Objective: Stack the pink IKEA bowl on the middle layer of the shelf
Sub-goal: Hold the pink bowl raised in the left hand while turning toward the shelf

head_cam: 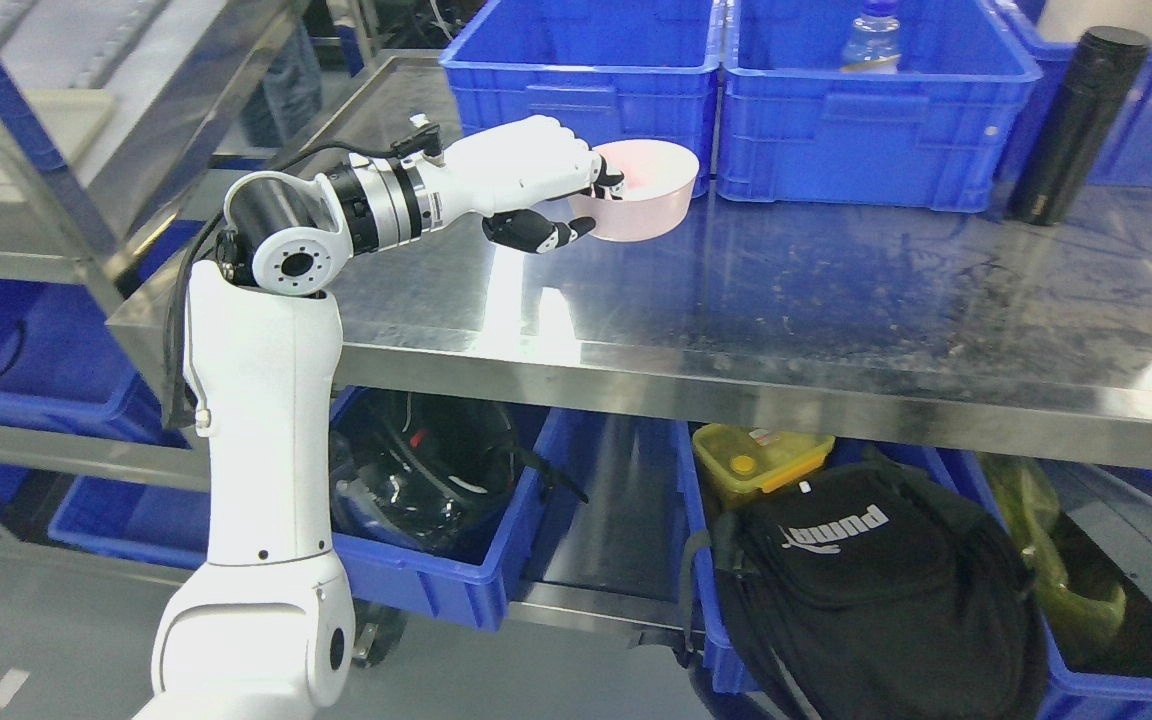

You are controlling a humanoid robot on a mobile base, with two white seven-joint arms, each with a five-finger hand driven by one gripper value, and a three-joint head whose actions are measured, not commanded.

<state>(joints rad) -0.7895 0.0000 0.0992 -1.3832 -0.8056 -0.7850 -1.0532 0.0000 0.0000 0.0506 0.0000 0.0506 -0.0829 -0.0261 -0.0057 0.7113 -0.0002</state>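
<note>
While my left hand (536, 185) sits at the pink bowl's (636, 200) near-left rim, the bowl's already lifted.

Bowl's upright above the steel table (836, 290), just in front of the blue bins (736, 100), directly right of the hand. Fingers (591, 180) hook over the rim, thumb (536, 232) under the outer wall, so I'd call it clamped on the bowl. Round, so no long axis. Shelf (26, 200) is well left of the bowl.
</note>
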